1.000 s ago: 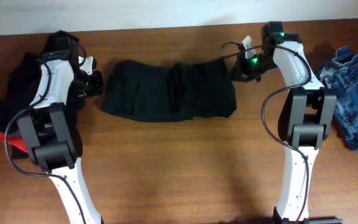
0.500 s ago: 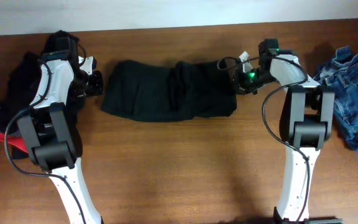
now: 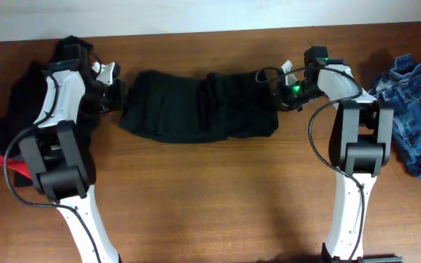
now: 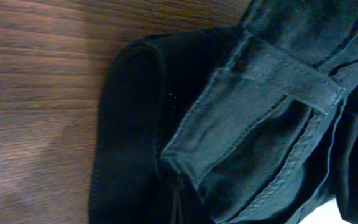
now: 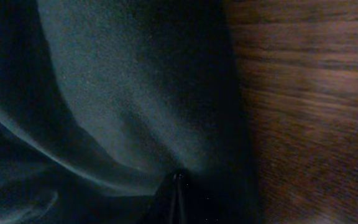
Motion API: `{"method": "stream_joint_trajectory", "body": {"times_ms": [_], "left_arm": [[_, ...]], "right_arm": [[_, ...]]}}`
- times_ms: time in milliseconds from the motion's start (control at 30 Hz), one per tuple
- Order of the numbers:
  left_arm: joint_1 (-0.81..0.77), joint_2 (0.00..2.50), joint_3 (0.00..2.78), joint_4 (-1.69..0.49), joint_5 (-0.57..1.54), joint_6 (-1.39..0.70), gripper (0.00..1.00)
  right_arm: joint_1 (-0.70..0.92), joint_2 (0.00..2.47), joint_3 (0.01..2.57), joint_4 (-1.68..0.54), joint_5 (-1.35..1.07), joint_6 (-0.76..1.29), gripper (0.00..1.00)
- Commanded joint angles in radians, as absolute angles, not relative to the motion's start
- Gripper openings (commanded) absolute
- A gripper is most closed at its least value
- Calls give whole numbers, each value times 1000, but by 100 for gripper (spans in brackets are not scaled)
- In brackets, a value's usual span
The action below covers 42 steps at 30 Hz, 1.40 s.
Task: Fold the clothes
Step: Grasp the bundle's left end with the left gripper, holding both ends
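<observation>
Reaching for the black trousers (image 3: 196,106) on the wooden table (image 3: 210,197).
Moving over the waistband end, beside a belt loop (image 4: 291,84), with the left gripper (image 3: 120,98) and pressing on the opposite end with the right gripper (image 3: 276,91), both pairs of fingers pressed together; lying bunched across the far middle of the table, between a dark pile with a red edge (image 3: 6,124) at far left and blue denim jeans (image 3: 415,109) at far right.
</observation>
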<state>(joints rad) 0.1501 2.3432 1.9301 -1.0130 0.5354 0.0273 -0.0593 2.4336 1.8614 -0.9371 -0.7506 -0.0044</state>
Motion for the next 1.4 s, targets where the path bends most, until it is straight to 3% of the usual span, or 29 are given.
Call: {"method": "stream_joint_trajectory", "body": {"times_ms": [0, 167, 200, 300, 333, 433, 1100, 1200, 1333, 1367], "left_arm": [[205, 2345, 1946, -1016, 554, 45, 0], [288, 2345, 1946, -1024, 609, 39, 3], [290, 2345, 1946, -1024, 611, 39, 23], [274, 2346, 1945, -1023, 648, 99, 52], [266, 2347, 1945, -1023, 677, 123, 57], [249, 2355, 1945, -1023, 693, 133, 60], [164, 2506, 1929, -1007, 723, 144, 57], [117, 2506, 1929, -995, 722, 145, 41], [82, 2506, 1929, -977, 722, 144, 5], [81, 2506, 1929, -978, 722, 144, 1]], "right_arm": [[-52, 2444, 1827, -946, -699, -11, 4], [-52, 2444, 1827, -946, -698, -11, 4], [-52, 2444, 1827, -946, -695, -11, 4], [-52, 2444, 1827, -946, -695, -11, 4], [-52, 2444, 1827, -946, -695, -11, 4], [-52, 2444, 1827, -946, -695, -10, 4], [-52, 2444, 1827, -949, -695, -10, 4], [-52, 2444, 1827, -949, -696, -10, 4], [-52, 2444, 1827, -950, -696, -10, 4], [-52, 2444, 1827, -952, -696, -11, 4]]}}
